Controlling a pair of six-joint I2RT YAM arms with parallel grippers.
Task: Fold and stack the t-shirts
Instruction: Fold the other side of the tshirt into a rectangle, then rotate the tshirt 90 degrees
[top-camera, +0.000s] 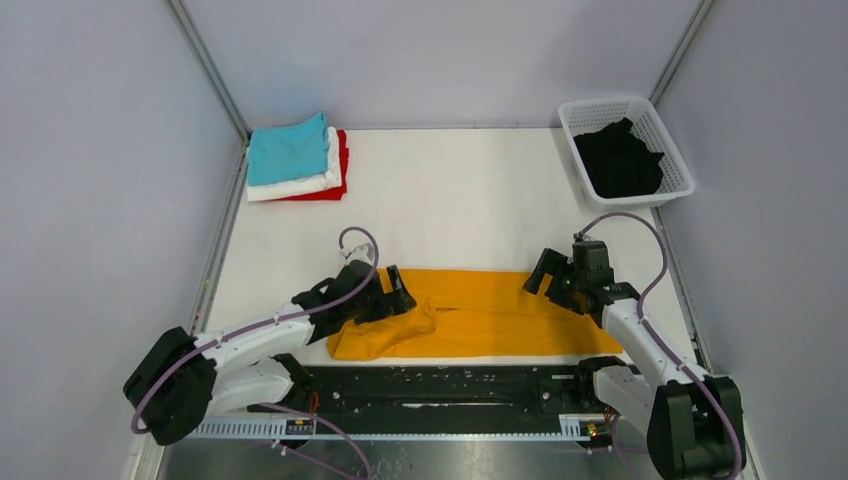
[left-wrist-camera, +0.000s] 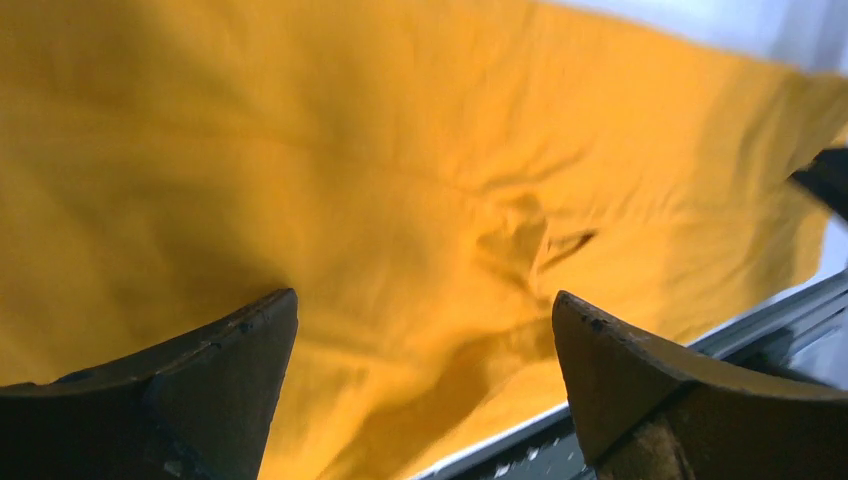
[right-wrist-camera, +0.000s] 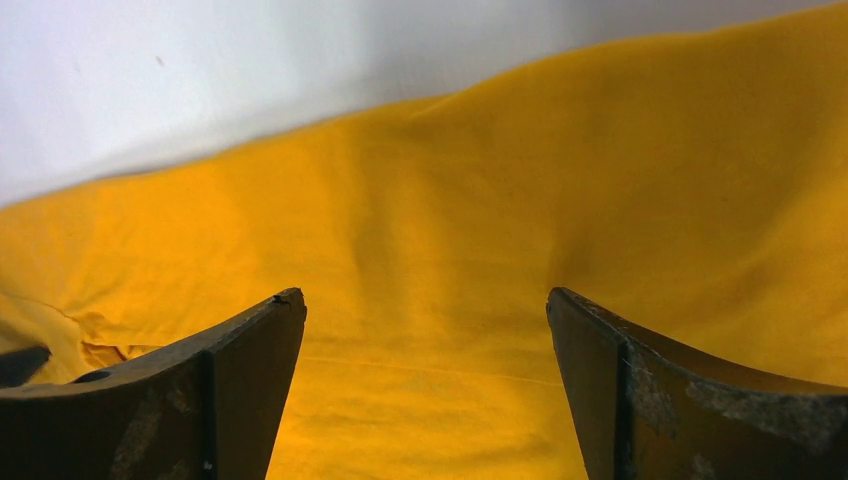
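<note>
item: mustard-orange shirt (top-camera: 490, 315), long folded strip w/ bunched left end, near edge of counter (top-camera: 450, 190). left tool (top-camera: 398, 293), right tool (top-camera: 542, 281): both wide open, empty, over cloth. i'd smooth the bunch, then pinch both ends evenly.

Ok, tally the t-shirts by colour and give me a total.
teal t-shirt: 1
white t-shirt: 1
red t-shirt: 1
mustard-orange t-shirt: 1
black t-shirt, crumpled in the basket: 1
Total: 5
</note>
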